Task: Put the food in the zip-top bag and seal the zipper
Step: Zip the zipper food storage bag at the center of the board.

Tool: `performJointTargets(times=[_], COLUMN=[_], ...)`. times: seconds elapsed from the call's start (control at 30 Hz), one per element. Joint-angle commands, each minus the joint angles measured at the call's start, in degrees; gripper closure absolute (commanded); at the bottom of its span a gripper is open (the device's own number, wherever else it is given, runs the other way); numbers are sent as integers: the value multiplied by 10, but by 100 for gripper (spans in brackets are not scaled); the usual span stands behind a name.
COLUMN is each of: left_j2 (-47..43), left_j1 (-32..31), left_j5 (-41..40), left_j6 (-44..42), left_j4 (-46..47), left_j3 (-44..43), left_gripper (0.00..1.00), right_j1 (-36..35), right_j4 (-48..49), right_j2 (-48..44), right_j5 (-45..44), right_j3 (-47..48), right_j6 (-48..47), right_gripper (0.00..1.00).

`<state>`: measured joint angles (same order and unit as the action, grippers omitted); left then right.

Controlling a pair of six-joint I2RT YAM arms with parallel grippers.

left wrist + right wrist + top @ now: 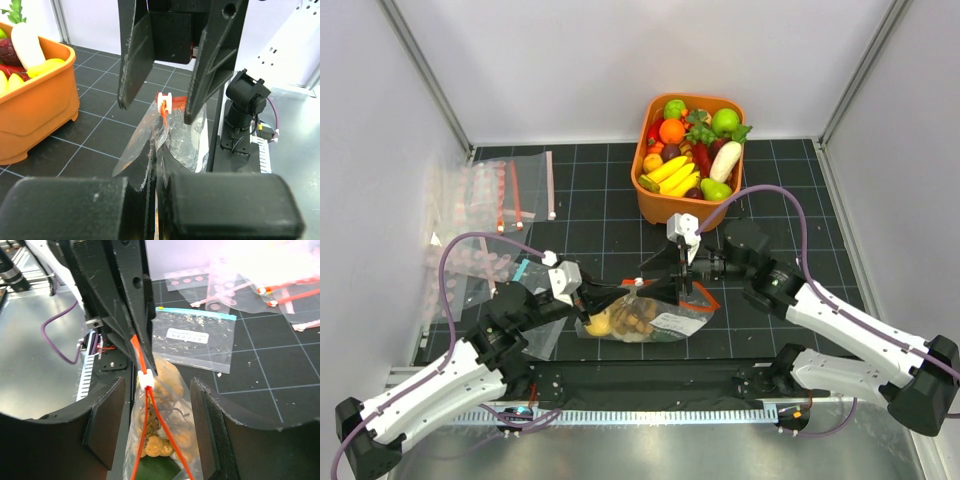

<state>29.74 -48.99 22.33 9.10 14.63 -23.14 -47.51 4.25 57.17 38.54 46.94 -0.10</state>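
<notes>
Left gripper (154, 197) clamped on red-orange zipper (137, 354) of clear zip-top bag (167, 432); right gripper (157, 395) apart, straddling white slider (146, 379)

The black gridded table (590, 170) carries an orange basket (665, 205) and clear bags (475, 205).

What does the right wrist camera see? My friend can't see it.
A clear zip-top bag of toy food sits between the right gripper's open jaws. The left gripper pinches its red-orange zipper; a teal-strip bag lies behind.
</notes>
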Motion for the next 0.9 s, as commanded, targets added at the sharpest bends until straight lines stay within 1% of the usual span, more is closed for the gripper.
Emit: performJointTargets(times=[0.0, 0.03, 0.1, 0.13, 0.2, 0.23, 0.3, 0.33, 0.37, 0.4, 0.43, 0.5, 0.53, 0.6, 0.67, 0.77, 0.8, 0.87], left_j2=[-5, -4, -2, -3, -2, -1, 3, 9, 13, 15, 16, 15, 12, 3, -6, -6, -6, -2], left_j1=[0, 0, 0, 0, 0, 0, 0, 0, 0, 0, 0, 0, -1, 0, 0, -1, -1, 0], left_j5=[10, 11, 14, 13, 14, 15, 14, 16, 16, 17, 17, 16, 16, 11, 7, 5, 6, 11], left_j6=[8, 9, 10, 9, 10, 10, 12, 14, 14, 16, 17, 21, 21, 24, 24, 24, 23, 22], left_j4=[55, 54, 54, 55, 55, 56, 58, 58, 58, 57, 56, 61, 63, 72, 79, 80, 81, 82], left_j3=[-30, -30, -30, -31, -30, -30, -30, -31, -32, -34, -37, -35, -31, -25, -19, -17, -17, -22], left_gripper=[100, 100, 100, 100, 100, 100, 100, 100, 100, 97, 82, 67, 57, 52, 52, 62, 73, 86], right_j1=[-1, -1, -2, -1, -1, -2, -1, -1, -2, -1, -1, -2, -2, -3, -7, -7, -9, -12], right_j4=[8, 8, 8, 8, 14, 15, 12, 12, 13, 11, 10, 9, 9, 6, 6, 3, 3, 0], right_j2=[-2, -3, -3, -3, -6, -6, -6, -5, -5, -3, -1, 4, 7, 10, 13, 14, 14, 16], right_j5=[41, 41, 38, 36, 37, 37, 37, 38, 37, 36, 36, 39, 42, 41, 42, 42, 42, 40], right_j3=[29, 28, 28, 27, 26, 26, 29, 30, 30, 31, 32, 34, 35, 38, 38, 39, 40, 40], right_j6=[-9, -9, -9, -8, -4, -3, 0, 0, 0, 0, 0, 0, 0, 0, 0, 0, 0, -2], right_gripper=[39, 39, 46, 52, 58, 71, 83, 93, 97, 99, 99, 99, 99, 99, 99, 99, 99, 99])
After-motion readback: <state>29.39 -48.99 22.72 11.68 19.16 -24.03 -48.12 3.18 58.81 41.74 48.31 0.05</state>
